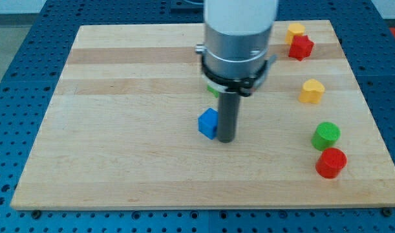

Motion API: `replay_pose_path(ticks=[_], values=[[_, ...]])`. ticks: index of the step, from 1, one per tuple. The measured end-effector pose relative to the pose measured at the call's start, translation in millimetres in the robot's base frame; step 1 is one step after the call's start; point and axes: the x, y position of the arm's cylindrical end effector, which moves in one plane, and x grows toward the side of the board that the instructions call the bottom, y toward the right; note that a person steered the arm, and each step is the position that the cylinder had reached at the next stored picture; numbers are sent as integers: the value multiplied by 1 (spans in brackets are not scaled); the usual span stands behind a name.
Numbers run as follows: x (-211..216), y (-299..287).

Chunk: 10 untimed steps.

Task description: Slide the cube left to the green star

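Note:
A blue cube (208,123) sits near the middle of the wooden board (119,116). My tip (225,140) is down on the board right beside the cube, on its right side, touching or almost touching it. A small bit of green (212,90) shows just above the cube, behind the arm's silver body; it is mostly hidden, so I cannot make out its shape.
At the view's right stand a yellow block (295,30) and a red star-like block (300,47) near the top, a yellow block (311,91) lower, then a green cylinder (326,136) and a red cylinder (331,162).

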Motion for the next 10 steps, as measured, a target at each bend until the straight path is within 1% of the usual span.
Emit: replay_pose_path(ticks=[1, 2, 3, 4, 5, 6, 8, 9, 10], values=[[-5, -46], [-35, -49], [-24, -58], [7, -43], [-23, -9], [-37, 0], [-48, -43], [-66, -45], [-54, -48]])
